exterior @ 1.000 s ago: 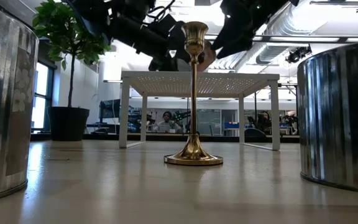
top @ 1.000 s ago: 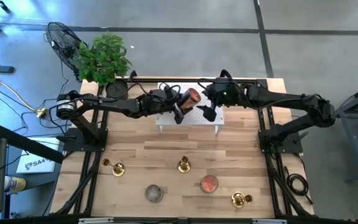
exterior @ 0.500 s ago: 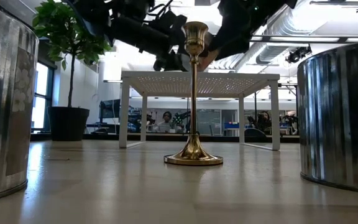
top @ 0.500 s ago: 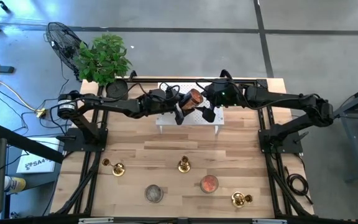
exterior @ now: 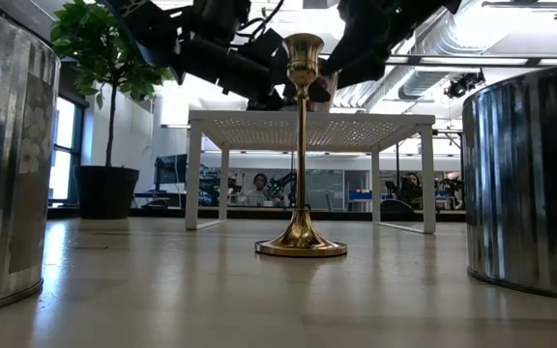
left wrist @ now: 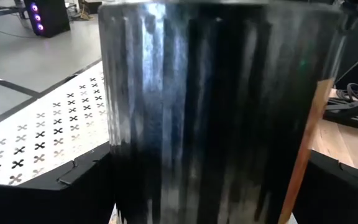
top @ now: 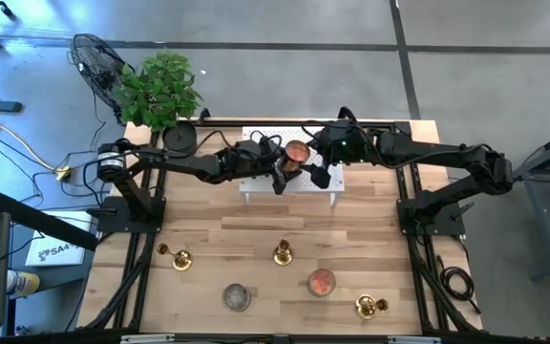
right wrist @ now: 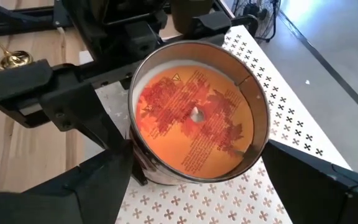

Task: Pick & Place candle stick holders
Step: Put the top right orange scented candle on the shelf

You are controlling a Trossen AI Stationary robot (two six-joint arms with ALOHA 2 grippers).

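A candle jar (top: 297, 153) with an orange-red candle is held upright over the white perforated stand (top: 256, 182) at the table's far middle. My left gripper (top: 287, 162) is shut on it. My right gripper (top: 315, 170) is open, with one finger on either side of the jar (right wrist: 197, 118); I cannot tell whether they touch it. Three gold candle stick holders stand on the near half of the table: at the left (top: 179, 257), in the middle (top: 282, 253) and at the right (top: 369, 306). In the low view the tall one (exterior: 301, 145) stands on its flared base. My left gripper pinches the jar's ribbed side wall (left wrist: 129, 180) between its two fingers (right wrist: 79, 106). The fingers come about level from the table's left side. The jar sits upright with its open top up, close over the stand's top. I cannot tell whether it rests there.
A squat grey tin (top: 236, 297) and a second candle jar (top: 321, 282) stand near the front edge; they rise large at both sides of the low view (exterior: 3, 155). A potted plant (top: 160, 88) stands at the far left corner. There is bare wood between the stand and the candlesticks.
My left gripper has gone a little toward the table's right and turned the jar from leaning to upright over the stand. My right gripper has edged toward the jar.
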